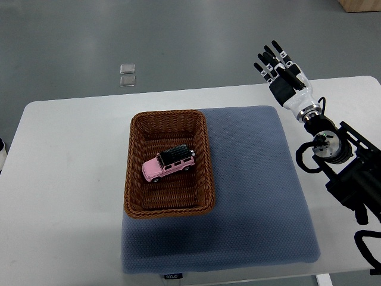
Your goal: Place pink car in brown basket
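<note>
The pink car [168, 163], apparently small, rigid, light and best pinched across its sides, lay inside the brown basket [136, 156]; the right hand [282, 70] hovered with fingers extended, holding nothing.

One camera looks steeply down over the table [65, 179].

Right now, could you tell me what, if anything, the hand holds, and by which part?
Nothing is held: the right hand is open and empty, and the pink car sits inside the brown basket.
</note>
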